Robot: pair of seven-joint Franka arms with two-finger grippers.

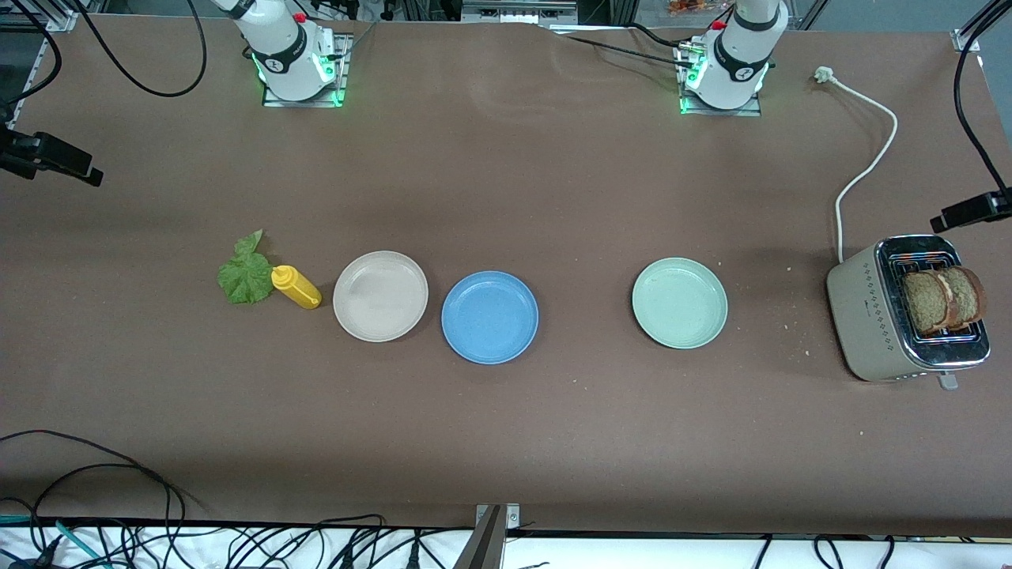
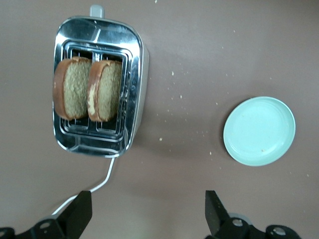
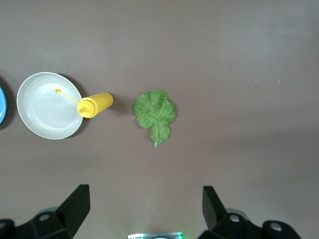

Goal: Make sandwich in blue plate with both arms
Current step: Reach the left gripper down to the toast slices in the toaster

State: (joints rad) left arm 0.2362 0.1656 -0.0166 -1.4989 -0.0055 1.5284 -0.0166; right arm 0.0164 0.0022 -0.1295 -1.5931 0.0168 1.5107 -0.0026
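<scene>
Bread slices [image 1: 943, 300] for the sandwich stand side by side on edge in the toaster's [image 1: 870, 316] two slots, at the right edge of the front view, with their flat faces turned to one another. The blue plate [image 1: 489, 317] lies bare at the middle of that view, just beside the beige plate [image 1: 380, 295] and well apart from the toaster, with the pale green plate [image 1: 679, 302] between plate and toaster. The lettuce leaf [image 1: 246, 274] lies flat at the left of the front view, close to the yellow squeeze bottle [image 1: 296, 287], which stands upright with its nozzle pointing up.

In the left wrist view the left gripper [image 2: 148, 211] hangs high over the table, both fingers spread wide and empty at the lower edge of the frame, the slices in the upper left of the frame. The left arm, based at the upper right of the front view, is clearly the nearer one to the bread. In the right wrist view the right gripper [image 3: 145, 209] is likewise spread wide and empty, high over the table, with the leaf near the frame's middle; the right arm is the nearer one to the lettuce.

The brown table [image 1: 553, 197] is flat, with open room around the blue plate. A few crumbs lie near the toaster, and its white cord [image 1: 866, 158] trails off up the frame.
</scene>
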